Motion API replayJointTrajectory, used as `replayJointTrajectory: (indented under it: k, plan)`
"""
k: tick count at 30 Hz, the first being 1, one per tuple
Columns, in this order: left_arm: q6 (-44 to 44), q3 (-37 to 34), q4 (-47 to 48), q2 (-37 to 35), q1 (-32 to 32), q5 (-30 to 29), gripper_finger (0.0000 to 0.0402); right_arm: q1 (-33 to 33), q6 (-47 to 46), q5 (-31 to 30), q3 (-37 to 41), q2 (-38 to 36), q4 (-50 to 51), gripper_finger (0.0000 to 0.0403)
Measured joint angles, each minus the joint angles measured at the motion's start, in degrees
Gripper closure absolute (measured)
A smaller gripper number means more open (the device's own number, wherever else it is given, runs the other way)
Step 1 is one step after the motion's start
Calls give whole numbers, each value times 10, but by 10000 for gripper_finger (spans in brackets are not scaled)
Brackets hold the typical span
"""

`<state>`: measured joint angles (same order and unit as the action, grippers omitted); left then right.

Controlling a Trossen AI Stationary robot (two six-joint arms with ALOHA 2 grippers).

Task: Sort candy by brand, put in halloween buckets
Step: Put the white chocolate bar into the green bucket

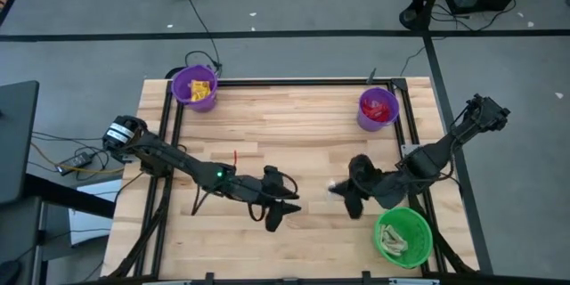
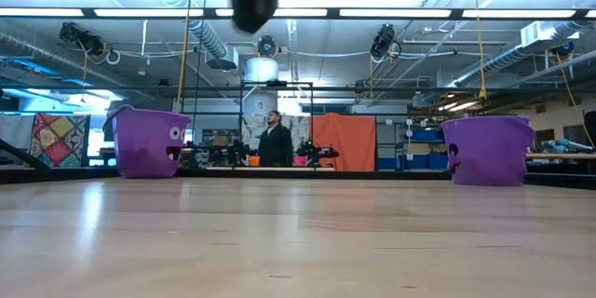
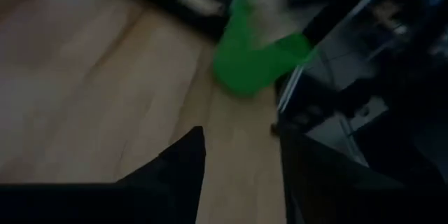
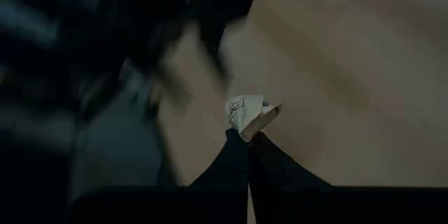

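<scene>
my right gripper (image 4: 250, 134) pinches a pale wrapped candy (image 4: 245, 112) above the desk (image 1: 294, 125) near the green bucket (image 1: 403, 237) — last loose piece visible; left gripper (image 1: 283, 211) jaws apart, empty — purple buckets already filled.

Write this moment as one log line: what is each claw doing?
left claw: open, empty, mid-table | right claw: shut on cream-tan candy, near green bucket | purple buckets: far corners

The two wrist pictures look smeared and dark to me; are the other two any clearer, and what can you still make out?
High view: sharp, evenly lit. Low view: bright ceiling lights, glare on the table. Left wrist view: smeared, yet the green bucket shows beyond the open left gripper. Right wrist view: dim and blurred, but the right gripper pinches a pale candy.
</scene>
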<state>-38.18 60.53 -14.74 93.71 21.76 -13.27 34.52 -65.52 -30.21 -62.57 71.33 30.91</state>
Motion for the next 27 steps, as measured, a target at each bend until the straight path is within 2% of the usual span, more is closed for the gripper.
replayJointTrajectory:
  k: [3, 9, 17, 23, 27]
  plan:
    - [-53, 0, 66, -4, 0, 6, 209, 24, -6, 103, 0, -12, 17, 396]
    - [-116, 0, 128, -4, 0, 13, 209, 117, -96, 192, 0, -32, 57, 393]
    - [-129, 0, 138, -4, 0, 31, 209, 219, -284, 200, 0, -36, 179, 385]
    - [-116, 0, 128, -4, -7, 53, 209, 260, -382, 227, 0, -27, 283, 359]
    - [-131, 0, 117, -4, -18, 102, 209, 274, -450, 251, 0, -25, 330, 329]
